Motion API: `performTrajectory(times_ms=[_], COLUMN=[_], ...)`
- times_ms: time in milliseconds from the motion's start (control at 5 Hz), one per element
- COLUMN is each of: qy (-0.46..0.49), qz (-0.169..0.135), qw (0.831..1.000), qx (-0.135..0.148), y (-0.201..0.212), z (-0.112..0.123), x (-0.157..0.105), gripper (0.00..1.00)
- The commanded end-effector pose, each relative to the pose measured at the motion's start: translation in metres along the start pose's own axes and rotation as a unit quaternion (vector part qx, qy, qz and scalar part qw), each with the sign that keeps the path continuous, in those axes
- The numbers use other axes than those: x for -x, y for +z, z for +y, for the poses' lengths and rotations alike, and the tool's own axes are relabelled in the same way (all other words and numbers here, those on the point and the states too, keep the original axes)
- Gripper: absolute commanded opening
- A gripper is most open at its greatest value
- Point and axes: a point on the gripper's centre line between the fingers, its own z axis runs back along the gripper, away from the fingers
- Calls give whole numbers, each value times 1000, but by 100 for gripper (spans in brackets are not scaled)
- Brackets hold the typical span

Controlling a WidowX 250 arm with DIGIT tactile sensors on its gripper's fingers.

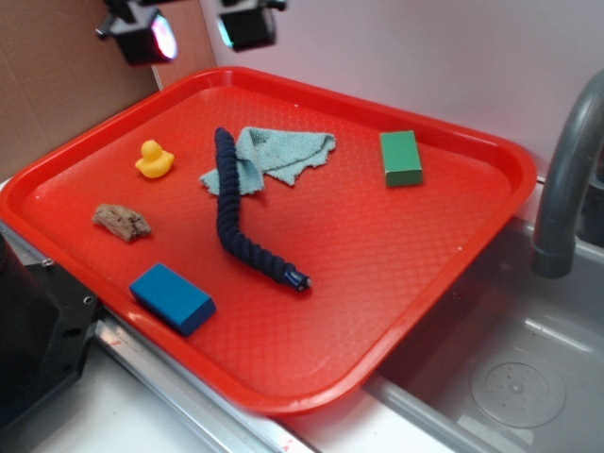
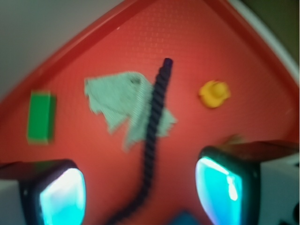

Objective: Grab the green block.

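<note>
Probably light and stiff, the green block (image 1: 401,158) near the tray's (image 1: 283,401) far corner suits a grip across its narrow flat sides; the gripper (image 2: 140,194) hangs spread, empty.

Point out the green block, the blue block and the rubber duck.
green block (image 1: 400,156): exterior view, on its top face.
blue block (image 1: 170,294): exterior view, on its top face.
rubber duck (image 1: 154,160): exterior view, on its body.

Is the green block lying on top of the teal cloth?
No; the green block lies on the bare red tray, apart from the teal cloth, with open tray surface between them.
</note>
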Motion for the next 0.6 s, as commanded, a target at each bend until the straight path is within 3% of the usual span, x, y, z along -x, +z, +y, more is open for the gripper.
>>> performTrajectory(times_ms=[0, 200, 400], qy=[21, -8, -50], qz=[-13, -57, -54], qw=[999, 997, 996], qx=[-41, -57, -49], y=[-46, -58, -76], z=[-75, -87, -86], x=[5, 8, -2], gripper=[100, 100, 100])
